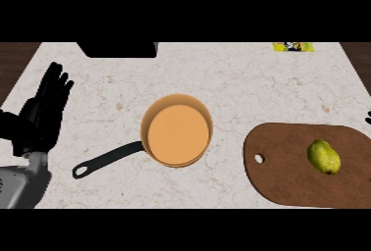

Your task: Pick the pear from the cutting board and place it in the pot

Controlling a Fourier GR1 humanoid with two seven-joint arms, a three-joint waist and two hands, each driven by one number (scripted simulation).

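A yellow-green pear (323, 156) lies on the right half of the brown cutting board (290, 181) at the lower right of the counter. To the board's left stands the orange pot (177, 130), with a black handle (105, 160) pointing toward the lower left. My left hand (42, 115) rests open at the left edge, fingers up, far from both the pot and the pear. Only a dark sliver of my right hand (368, 117) shows at the right edge, above the board; how its fingers stand cannot be made out.
A black object (118, 49) sits at the counter's back edge, left of centre. A small yellow packet (293, 46) lies at the back right. Dark wood floor shows past the counter's left and right edges.
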